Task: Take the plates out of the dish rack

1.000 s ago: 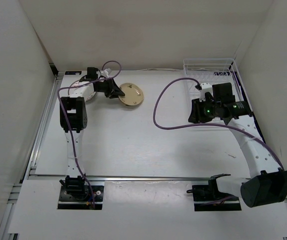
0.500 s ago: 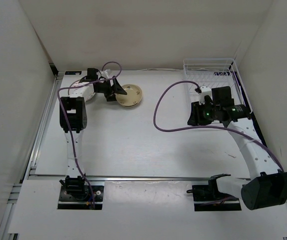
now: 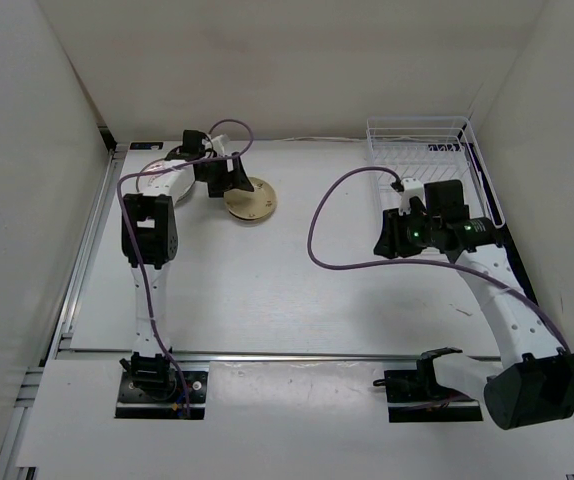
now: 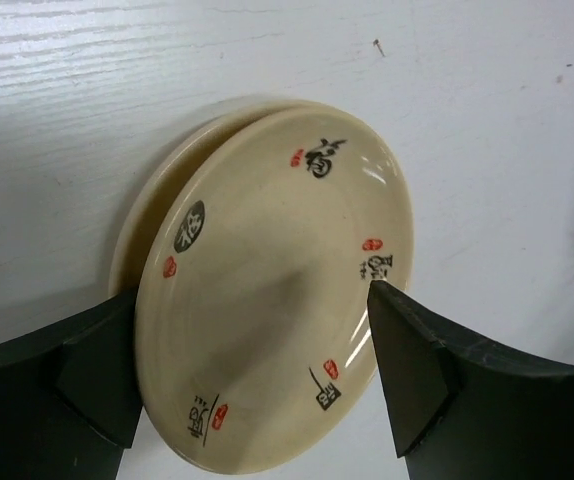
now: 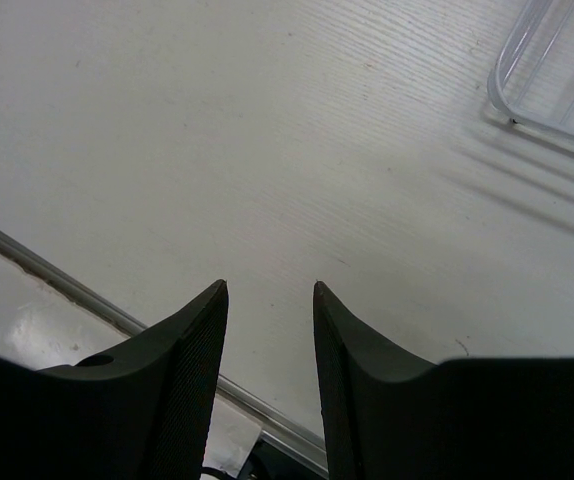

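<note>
A tan-yellow plate with dark and red marks lies on a second tan plate, whose rim shows behind it. The pair sits on the table at the back left. My left gripper is open, its jaws wide on either side of the upper plate, just behind it in the top view. The white wire dish rack stands at the back right; no plates show in it. My right gripper hovers in front of the rack, open and holding nothing.
A corner of the rack shows at the upper right of the right wrist view. A metal rail runs along the table edge below the right fingers. Purple cables loop over both arms. White walls close in the table.
My left gripper opened and let go of the tan plate, which dropped from tilted onto the plate beneath. The right arm drew slightly back toward the near side.
</note>
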You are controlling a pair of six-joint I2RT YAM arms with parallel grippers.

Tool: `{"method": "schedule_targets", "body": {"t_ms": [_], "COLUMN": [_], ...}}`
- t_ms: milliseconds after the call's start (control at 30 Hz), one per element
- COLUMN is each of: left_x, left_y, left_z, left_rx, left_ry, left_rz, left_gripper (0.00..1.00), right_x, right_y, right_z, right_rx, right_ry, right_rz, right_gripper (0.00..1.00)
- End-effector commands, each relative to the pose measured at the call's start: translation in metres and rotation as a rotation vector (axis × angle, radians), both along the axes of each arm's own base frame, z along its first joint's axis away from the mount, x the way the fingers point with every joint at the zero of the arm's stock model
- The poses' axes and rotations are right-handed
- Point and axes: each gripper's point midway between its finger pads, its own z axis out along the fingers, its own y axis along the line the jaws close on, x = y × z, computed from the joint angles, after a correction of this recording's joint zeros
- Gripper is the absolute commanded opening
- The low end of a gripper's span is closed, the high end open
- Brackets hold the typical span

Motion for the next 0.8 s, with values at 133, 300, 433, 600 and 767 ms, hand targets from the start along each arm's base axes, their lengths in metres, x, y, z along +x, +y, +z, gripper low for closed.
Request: {"method": "schedule_targets", "body": {"t_ms": [133,300,433,600,767], "left_x": [0.013,0.027,0.035,0.037,0.039], "left_y": [0.01,0.015,0.031,0.037,0.031], "left_z": [0.039,0.05,0.056,0.055,0.068], "left_rx": [0.232,0.334,0.431,0.49,0.521], "left_ry": [-0.154,-0.212,-0.24,-0.253,-0.301], "left_rz": [0.038,0.093,0.17,0.186,0.162], "left_gripper": [0.95,0.98,1.0,1.0,1.0], "right_x": [-0.002,-0.001,-0.001,-0.001,-0.001], "right_y": [0.004,0.001,0.001,0.001,0.002], "right_z": [0.009,0.01,0.01,0.01,0.009], "right_rx": [0.054,0.073,0.073,0.073,0.08], "right_ry": [-0.044,-0.037,-0.037,-0.037,-0.036], "right_rz": [-0.001,-0.018,-0.018,-0.018,-0.012], "right_gripper": [0.44,0.44,0.44,0.44,0.44]}}
